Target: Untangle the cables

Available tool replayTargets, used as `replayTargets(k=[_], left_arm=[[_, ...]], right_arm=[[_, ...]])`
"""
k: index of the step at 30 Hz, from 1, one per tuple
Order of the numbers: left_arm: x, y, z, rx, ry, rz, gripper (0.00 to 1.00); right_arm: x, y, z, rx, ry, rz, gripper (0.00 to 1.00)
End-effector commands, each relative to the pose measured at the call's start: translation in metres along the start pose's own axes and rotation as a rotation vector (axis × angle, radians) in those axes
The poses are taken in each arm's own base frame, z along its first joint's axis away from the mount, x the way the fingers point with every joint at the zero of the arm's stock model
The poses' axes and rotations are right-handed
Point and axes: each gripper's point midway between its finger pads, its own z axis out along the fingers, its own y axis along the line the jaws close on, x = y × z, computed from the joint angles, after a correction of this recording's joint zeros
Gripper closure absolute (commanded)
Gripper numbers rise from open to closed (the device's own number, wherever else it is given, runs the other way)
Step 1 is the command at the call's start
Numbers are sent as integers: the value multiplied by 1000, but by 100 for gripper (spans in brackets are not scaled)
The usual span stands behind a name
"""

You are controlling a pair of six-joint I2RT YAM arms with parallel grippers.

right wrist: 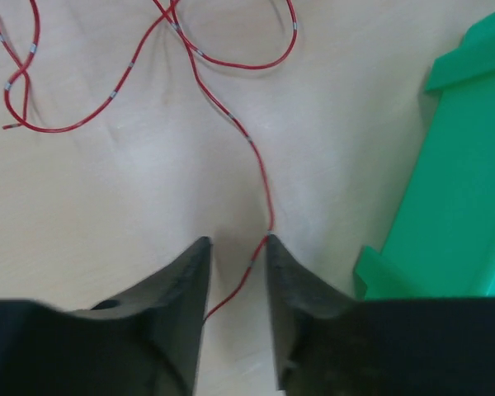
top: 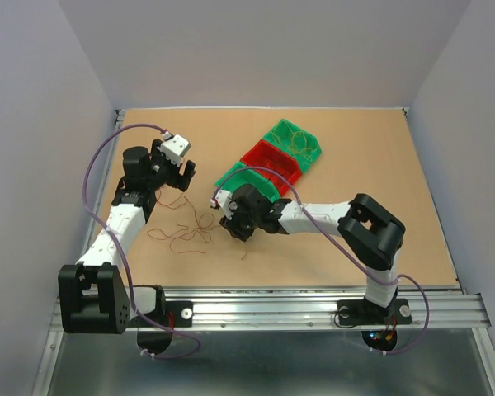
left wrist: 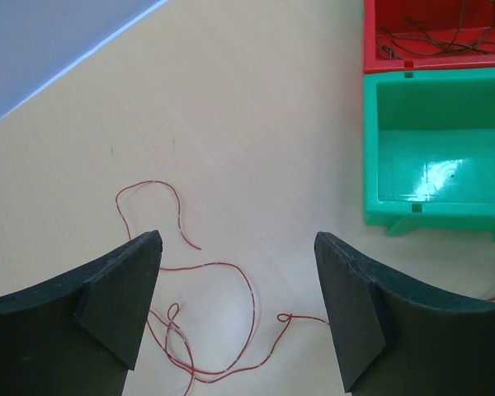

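- Some thin strands lie in the red bin [left wrist: 371, 37] and the far green bin [top: 315, 147], toward the table's far edge.
- The cables [top: 190, 229] left on the table sprawl tangled between the arms, left of centre.
- The left gripper [left wrist: 238, 247] gapes wide; the right gripper [right wrist: 237, 243] straddles one red strand, not pinching it.
- The tan table [top: 371, 165] has pale walls on three sides.

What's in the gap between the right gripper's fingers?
One thin red cable runs through the gap of the right gripper, touching one fingertip; the right wrist view shows it.
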Motion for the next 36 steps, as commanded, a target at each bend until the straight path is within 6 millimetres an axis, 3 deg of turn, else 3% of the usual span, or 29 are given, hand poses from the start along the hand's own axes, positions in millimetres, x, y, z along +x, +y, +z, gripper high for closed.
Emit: replayTargets(k=[1,2,3,4,7,10,11,12,13,15,19,25,29,36], left_arm=[[-18,7,1,-7,-47,32,14],[-17,7,1,-8,-45,31,14],[-18,7,0,-7,-47,32,14],[-17,7,0,-7,-44,30,14],[-18,6,0,-2,-47,33,14],[-22,-1,-2,34,-66,47,16],[-24,-4,-3,50,-76,51,16],[-25,-7,-4,65,-85,56,16],[-28,-11,-6,82,-98,66,16],[-34,-22,-11,132,-133,90,16],[-44,-43,-23,225,-200,134,15],[-48,-68,-35,348,-258,182,15],[-45,-70,-32,363,-247,172,15],[-41,-68,-28,368,-229,161,15]], right_arm=[[-20,-5,-2,16,-18,-11,66],[-20,-3,-2,7,-15,-17,72],[-19,-2,-4,-5,-9,-30,89],[-17,4,-6,-36,-10,-38,97],[-34,18,-27,-111,-79,-98,99],[-64,45,-71,-223,-235,-159,99],[-56,47,-70,-236,-221,-155,99],[-78,47,-91,-217,-307,-169,100],[-82,48,-99,-205,-332,-167,99],[-96,36,-116,-117,-395,-131,100],[-133,-5,-172,158,-568,-27,99],[-171,-18,-240,272,-813,48,100],[-187,-37,-279,394,-955,119,99],[-206,-59,-306,528,-1009,146,99]])
